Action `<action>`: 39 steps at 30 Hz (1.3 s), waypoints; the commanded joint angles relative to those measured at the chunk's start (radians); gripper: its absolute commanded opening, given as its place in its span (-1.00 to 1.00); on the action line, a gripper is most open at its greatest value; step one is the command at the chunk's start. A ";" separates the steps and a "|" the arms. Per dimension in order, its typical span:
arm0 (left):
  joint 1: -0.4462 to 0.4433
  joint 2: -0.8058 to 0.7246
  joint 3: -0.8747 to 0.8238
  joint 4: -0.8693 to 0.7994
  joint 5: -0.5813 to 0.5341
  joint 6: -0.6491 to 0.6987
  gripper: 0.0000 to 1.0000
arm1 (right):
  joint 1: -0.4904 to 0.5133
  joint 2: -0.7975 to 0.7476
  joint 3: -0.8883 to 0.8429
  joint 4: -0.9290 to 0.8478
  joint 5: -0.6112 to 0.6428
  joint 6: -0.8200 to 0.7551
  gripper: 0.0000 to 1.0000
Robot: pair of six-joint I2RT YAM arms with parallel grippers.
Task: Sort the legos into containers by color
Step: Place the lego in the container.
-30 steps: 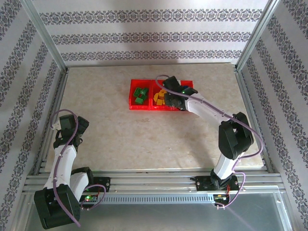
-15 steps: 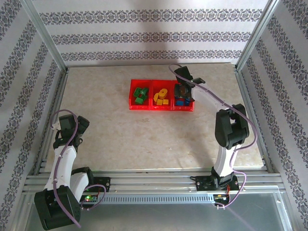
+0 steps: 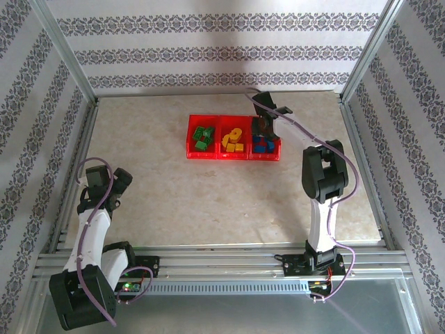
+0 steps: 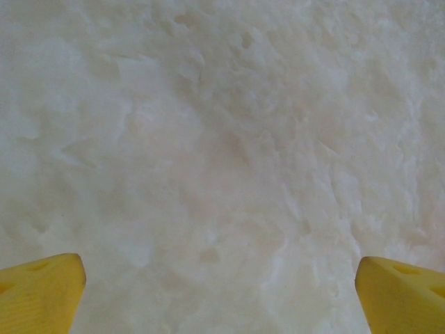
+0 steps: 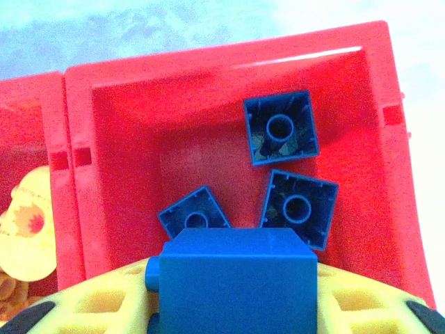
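A blue lego sits clamped in the right gripper, just above the right-hand compartment of the red tray, where three more blue legos lie. The green legos are in the left compartment and the yellow legos in the middle. The left gripper hangs wide open over the table.

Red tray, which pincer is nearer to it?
Right. The right pincer is over the tray's right compartment, holding a blue brick; the left pincer sits far off near the table's left edge.

In the frame's upper centre, legos are lying in all three compartments of the tray, the right gripper holding a brick over the rightmost.
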 commanded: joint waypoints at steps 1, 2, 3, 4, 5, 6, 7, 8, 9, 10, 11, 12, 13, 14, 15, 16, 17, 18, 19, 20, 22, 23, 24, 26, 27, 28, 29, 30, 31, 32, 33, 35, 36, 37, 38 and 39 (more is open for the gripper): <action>0.010 0.009 0.018 0.027 0.024 0.036 0.99 | -0.009 0.032 0.061 -0.008 -0.009 -0.015 -0.17; 0.010 0.009 0.018 0.030 0.036 0.039 0.99 | -0.011 0.038 0.072 -0.009 -0.008 -0.016 -0.15; 0.010 0.010 0.016 0.036 0.052 0.046 0.99 | -0.010 0.045 0.084 -0.010 -0.009 -0.017 -0.12; 0.010 0.013 0.017 0.042 0.066 0.049 0.99 | -0.012 0.050 0.093 -0.010 -0.009 -0.021 -0.09; 0.010 0.014 0.014 0.045 0.081 0.052 0.99 | -0.012 0.057 0.104 -0.010 -0.007 -0.024 -0.07; 0.010 0.014 0.014 0.047 0.091 0.055 0.99 | -0.014 0.064 0.115 -0.011 -0.007 -0.026 -0.05; 0.010 0.015 0.015 0.045 0.099 0.058 0.99 | -0.015 0.071 0.126 -0.014 -0.008 -0.028 -0.02; 0.010 0.015 0.015 0.044 0.104 0.062 0.99 | -0.017 0.080 0.139 -0.017 -0.012 -0.031 0.00; 0.010 0.016 0.016 0.040 0.108 0.066 0.99 | -0.018 0.083 0.147 -0.018 -0.015 -0.033 0.02; 0.010 0.015 0.016 0.036 0.111 0.070 0.99 | -0.018 0.087 0.152 -0.016 -0.015 -0.035 0.05; 0.010 0.014 0.016 0.033 0.111 0.073 0.99 | -0.018 0.088 0.157 -0.016 -0.014 -0.037 0.08; 0.010 0.012 0.016 0.030 0.112 0.075 0.99 | -0.019 0.091 0.162 -0.016 -0.014 -0.038 0.12; 0.010 0.012 0.016 0.028 0.112 0.076 0.99 | -0.020 0.091 0.165 -0.017 -0.014 -0.040 0.14; 0.010 0.012 0.016 0.027 0.114 0.078 0.99 | -0.021 0.091 0.166 -0.018 -0.015 -0.042 0.16; 0.011 0.013 0.016 0.027 0.115 0.080 0.99 | -0.020 0.091 0.168 -0.017 -0.015 -0.044 0.20; 0.010 0.013 0.016 0.027 0.117 0.080 0.99 | -0.021 0.090 0.169 -0.019 -0.015 -0.045 0.21; 0.010 0.012 0.018 0.027 0.119 0.082 0.99 | -0.021 0.087 0.168 -0.020 -0.013 -0.046 0.22; 0.010 0.012 0.018 0.027 0.120 0.085 0.99 | -0.021 0.082 0.167 -0.023 -0.013 -0.045 0.22; 0.010 0.012 0.021 0.026 0.120 0.086 0.99 | -0.021 0.076 0.163 -0.024 -0.013 -0.045 0.23; 0.010 0.013 0.023 0.024 0.120 0.090 0.99 | -0.021 0.067 0.157 -0.022 -0.014 -0.047 0.23; 0.010 0.012 0.028 0.022 0.120 0.093 0.99 | -0.019 0.042 0.137 -0.018 -0.012 -0.047 0.24; 0.010 0.011 0.028 0.024 0.121 0.097 0.99 | -0.019 0.026 0.121 -0.014 -0.011 -0.048 0.25; 0.010 0.008 0.029 0.024 0.122 0.099 0.99 | -0.017 0.005 0.102 -0.008 -0.007 -0.048 0.26; 0.010 0.002 0.031 0.024 0.122 0.106 0.99 | -0.014 -0.036 0.062 0.004 -0.001 -0.047 0.29; 0.010 -0.003 0.031 0.024 0.120 0.108 0.99 | -0.012 -0.062 0.034 0.015 0.002 -0.046 0.30; 0.010 -0.006 0.031 0.024 0.118 0.112 0.99 | -0.011 -0.083 0.012 0.023 0.006 -0.045 0.31; 0.010 -0.012 0.029 0.025 0.112 0.114 0.99 | -0.010 -0.110 -0.019 0.033 0.012 -0.041 0.33; 0.010 -0.017 0.029 0.026 0.107 0.116 0.99 | -0.006 -0.140 -0.051 0.044 0.018 -0.040 0.34; 0.010 -0.020 0.028 0.028 0.103 0.118 0.99 | -0.006 -0.166 -0.076 0.053 0.022 -0.038 0.36; 0.010 -0.024 0.028 0.031 0.100 0.121 0.99 | -0.006 -0.191 -0.109 0.064 0.026 -0.036 0.38; 0.011 -0.027 0.027 0.034 0.099 0.122 0.99 | -0.005 -0.222 -0.144 0.076 0.033 -0.035 0.39; 0.010 -0.033 0.025 0.041 0.096 0.126 0.99 | -0.006 -0.279 -0.210 0.096 0.050 -0.031 0.42; 0.010 -0.036 0.025 0.044 0.094 0.127 0.99 | -0.006 -0.312 -0.245 0.108 0.058 -0.031 0.44; 0.010 -0.038 0.022 0.048 0.093 0.128 0.99 | -0.006 -0.338 -0.274 0.115 0.065 -0.031 0.46; 0.010 -0.040 0.023 0.052 0.093 0.131 0.99 | -0.006 -0.369 -0.306 0.124 0.075 -0.030 0.47; 0.010 -0.043 0.023 0.056 0.092 0.134 0.99 | -0.007 -0.397 -0.336 0.129 0.082 -0.030 0.49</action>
